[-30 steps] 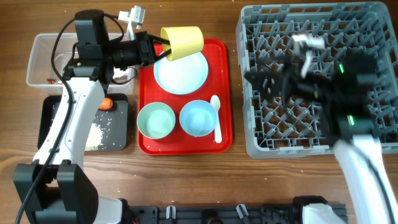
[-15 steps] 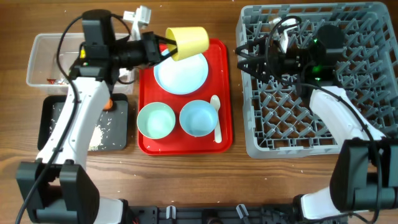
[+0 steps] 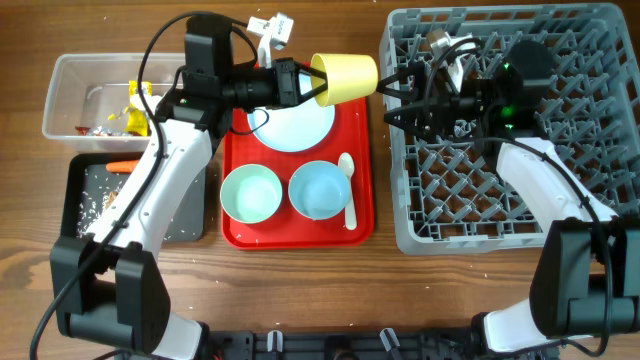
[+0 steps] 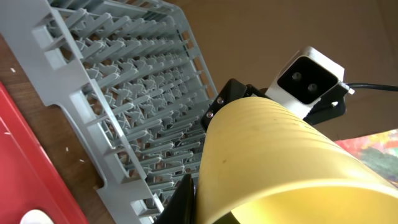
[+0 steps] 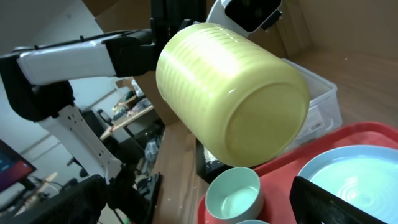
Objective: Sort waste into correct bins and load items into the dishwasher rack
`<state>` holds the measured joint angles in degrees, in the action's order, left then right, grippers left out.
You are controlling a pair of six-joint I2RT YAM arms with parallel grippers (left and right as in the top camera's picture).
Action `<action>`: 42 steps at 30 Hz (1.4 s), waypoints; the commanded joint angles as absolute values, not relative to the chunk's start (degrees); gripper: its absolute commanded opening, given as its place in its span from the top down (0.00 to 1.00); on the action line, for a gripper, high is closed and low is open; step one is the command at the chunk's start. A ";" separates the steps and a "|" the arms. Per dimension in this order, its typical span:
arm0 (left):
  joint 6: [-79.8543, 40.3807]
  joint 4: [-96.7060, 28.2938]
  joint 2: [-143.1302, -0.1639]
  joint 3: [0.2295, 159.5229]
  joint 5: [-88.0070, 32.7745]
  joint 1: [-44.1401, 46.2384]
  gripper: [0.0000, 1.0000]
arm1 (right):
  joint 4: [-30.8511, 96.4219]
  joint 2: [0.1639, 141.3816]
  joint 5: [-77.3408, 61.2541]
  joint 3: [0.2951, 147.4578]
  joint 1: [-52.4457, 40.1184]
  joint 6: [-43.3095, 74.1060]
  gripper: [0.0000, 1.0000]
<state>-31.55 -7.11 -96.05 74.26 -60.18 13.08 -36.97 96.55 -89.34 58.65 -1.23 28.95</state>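
Yellow cup (image 3: 347,76) hangs tipped sideways just left of dishwasher rack (image 3: 600,232), left gripper (image 3: 310,82) clenched on its rim; right gripper (image 3: 391,102), jaws spread wide, over rack's left edge beside cup.

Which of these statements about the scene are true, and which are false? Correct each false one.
1. The left tool holds the yellow cup in the air. True.
2. The right tool is shut. False: it stands open and empty at the rack edge, near the cup.
3. The white spoon lies in the rack. False: it lies on the red tray beside a bowl.
4. The carrot lies in the black tray. True.
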 commanded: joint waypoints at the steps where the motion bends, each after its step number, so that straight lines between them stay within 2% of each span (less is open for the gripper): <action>1: -30.46 -6.66 -96.77 74.59 -64.79 13.08 0.96 | -37.45 97.32 -92.66 59.61 -1.56 22.24 0.04; 10: -30.89 -6.66 -96.77 74.59 -72.10 13.10 0.96 | -37.82 97.32 -92.66 59.61 -2.46 18.15 0.01; 18: -30.87 -6.87 -96.77 74.59 -72.38 14.41 0.96 | -39.81 97.32 -92.86 59.61 -4.49 18.28 0.00; 28: -30.85 -7.90 -96.77 74.59 -72.18 14.52 0.96 | -65.69 97.30 -92.86 59.64 -6.33 38.46 0.03; 32: -30.85 -7.92 -96.77 74.59 -72.18 14.52 0.96 | -64.71 97.30 -92.86 59.61 -6.44 39.42 0.11; 42: -30.85 -7.90 -96.77 74.59 -72.18 14.52 0.96 | -63.57 97.30 -92.86 59.61 -8.97 36.34 0.10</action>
